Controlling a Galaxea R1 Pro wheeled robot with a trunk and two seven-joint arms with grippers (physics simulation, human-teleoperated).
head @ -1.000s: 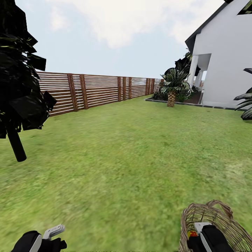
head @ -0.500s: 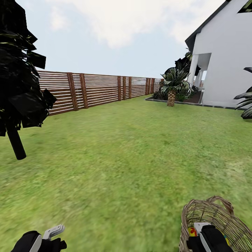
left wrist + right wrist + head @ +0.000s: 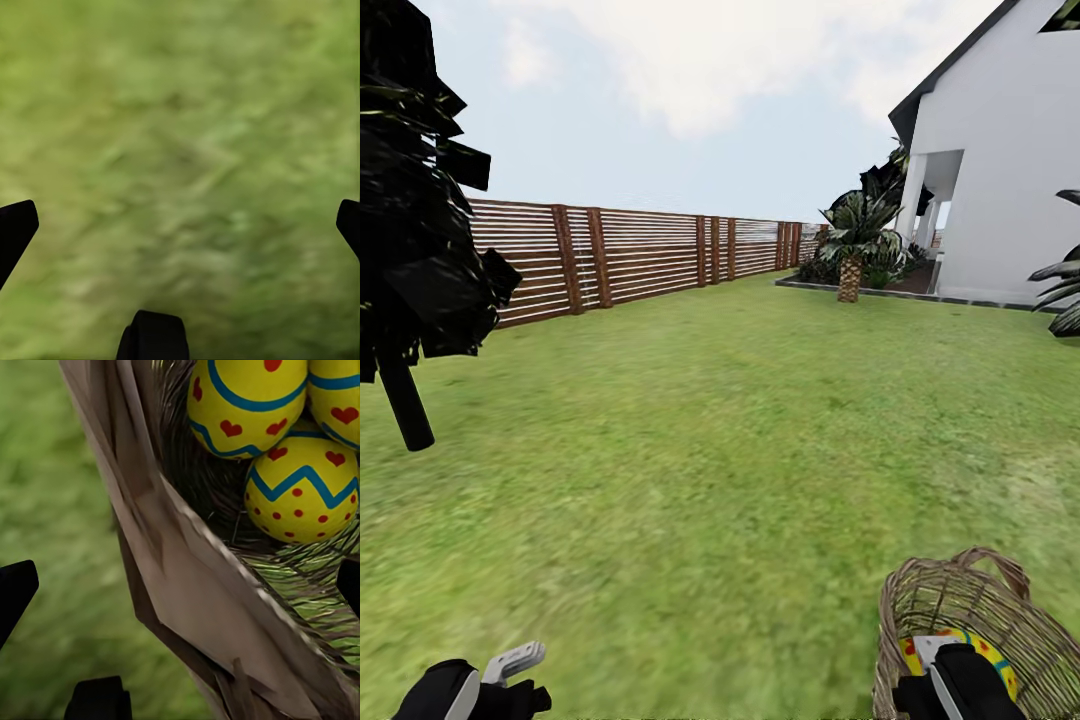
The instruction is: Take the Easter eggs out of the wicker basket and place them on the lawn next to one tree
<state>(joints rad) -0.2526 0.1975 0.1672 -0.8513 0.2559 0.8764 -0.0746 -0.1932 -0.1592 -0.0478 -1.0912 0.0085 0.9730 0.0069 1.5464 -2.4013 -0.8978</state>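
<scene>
eggs (image 3: pixel 259 405): three sat in basket (image 3: pixel 960 620), on lawn (image 3: pixel 740 450) by my right side
right claw (image 3: pixel 945 670): spread wide over basket rim
left claw (image 3: pixel 510 668): spread wide above grass
tree (image 3: pixel 405 300): far left

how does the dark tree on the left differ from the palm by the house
The dark tree has a thin, bare black trunk and blocky, near-black foliage; the palm has a short, scaly brown trunk and green fronds. The dark tree stands on the lawn; the palm sits in front of a bordered bed by the house. Both are upright.
</scene>
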